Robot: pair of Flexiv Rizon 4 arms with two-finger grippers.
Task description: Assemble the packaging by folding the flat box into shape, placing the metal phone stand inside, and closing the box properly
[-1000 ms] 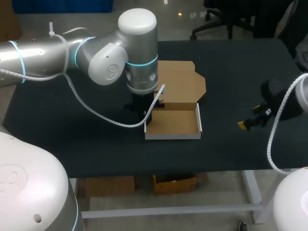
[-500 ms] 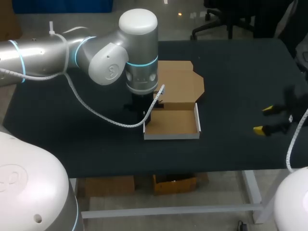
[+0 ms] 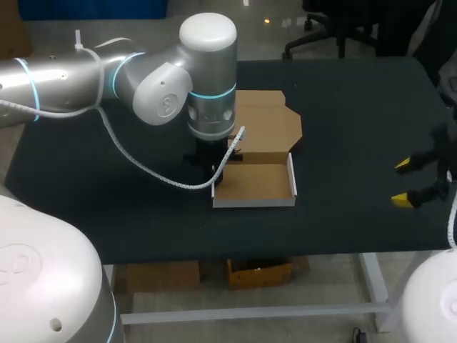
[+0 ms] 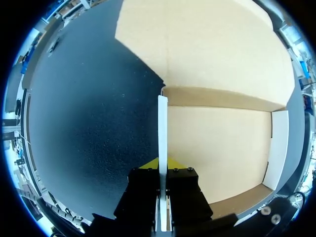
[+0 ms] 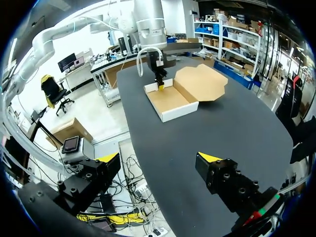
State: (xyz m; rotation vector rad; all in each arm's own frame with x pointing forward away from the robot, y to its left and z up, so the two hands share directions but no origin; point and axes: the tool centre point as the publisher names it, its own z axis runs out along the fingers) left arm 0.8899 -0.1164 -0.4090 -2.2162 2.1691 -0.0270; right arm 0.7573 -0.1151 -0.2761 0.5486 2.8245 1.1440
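At mid-table, my left gripper [image 4: 162, 167] pinches the box's [image 3: 255, 182] side wall [image 4: 162, 123] upright, folding nearly done; my right gripper [image 3: 404, 182] hangs open, probably due to fetch the unseen stand.

Head view: flat ceiling light, dim-ish overall. The matte black counter [image 3: 343, 107] soaks it up, no glare. Soft shine on top of the left arm [image 3: 207, 32], dark shadow under it beside the box [image 3: 257, 182]. The right pincer [image 3: 404, 181] is smeared, blurry.

Left wrist view: cardboard v. bright, nearly washed out. The left pincer [image 4: 162, 165] is a black silhouette, counter looks grainy.

Right wrist view: bright, sharp in the centre, heavy fisheye bend twd the rim.
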